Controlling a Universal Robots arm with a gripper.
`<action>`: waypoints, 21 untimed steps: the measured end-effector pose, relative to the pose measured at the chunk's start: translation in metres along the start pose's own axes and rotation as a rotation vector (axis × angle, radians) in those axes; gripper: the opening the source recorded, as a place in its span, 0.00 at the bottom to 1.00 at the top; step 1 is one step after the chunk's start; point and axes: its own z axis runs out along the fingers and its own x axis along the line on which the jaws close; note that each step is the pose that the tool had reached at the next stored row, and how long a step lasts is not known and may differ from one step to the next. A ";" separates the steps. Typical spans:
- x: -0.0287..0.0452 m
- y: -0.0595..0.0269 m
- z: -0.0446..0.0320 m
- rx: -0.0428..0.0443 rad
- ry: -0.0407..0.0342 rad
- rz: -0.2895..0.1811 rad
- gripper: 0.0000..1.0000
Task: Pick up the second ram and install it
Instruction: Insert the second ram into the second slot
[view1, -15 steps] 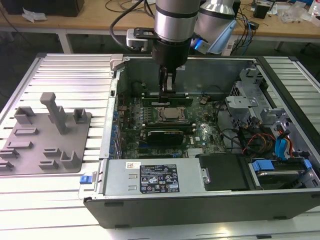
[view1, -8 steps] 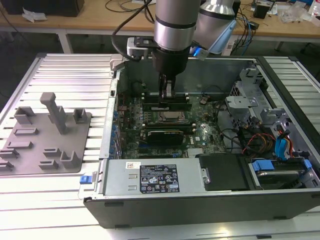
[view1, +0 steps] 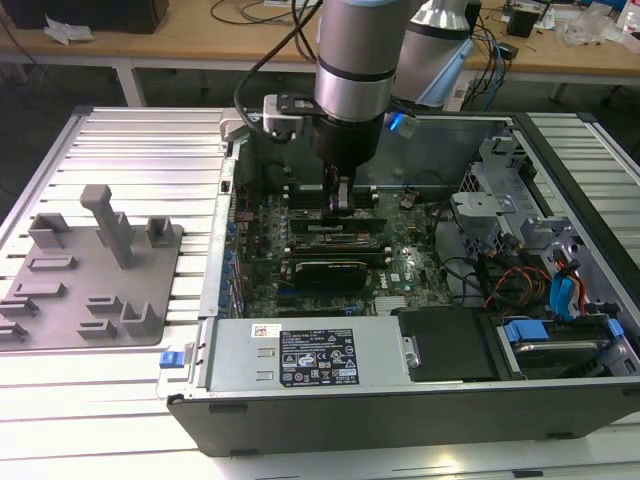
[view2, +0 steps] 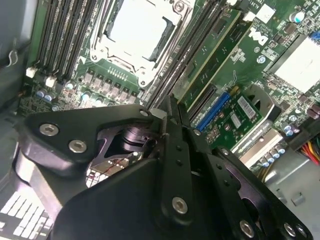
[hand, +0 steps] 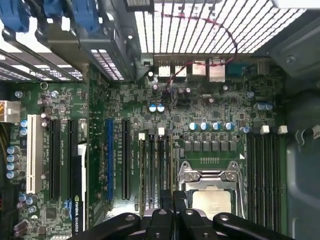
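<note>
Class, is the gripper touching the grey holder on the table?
Apart. The exterior view shows the gripper inside the computer case, the grey holder away at the exterior view's left.

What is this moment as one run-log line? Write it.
arm: end effector low inside case | position: over memory slots beside CPU socket | board: green ram stick seated in slot

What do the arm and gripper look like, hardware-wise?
The arm is a silver-grey cylinder with a black wrist section, a blue joint cap and black cables trailing off. A small pale box sits at the wrist. The gripper is black, built of angular link bars with silver screws.
</note>
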 end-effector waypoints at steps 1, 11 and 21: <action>0.0001 -0.0015 0.0021 -0.0001 0.0001 0.000 0.09; 0.0053 -0.0028 0.0181 0.0000 -0.0001 0.000 0.09; 0.0057 -0.0041 0.0248 -0.0001 -0.0002 0.003 0.09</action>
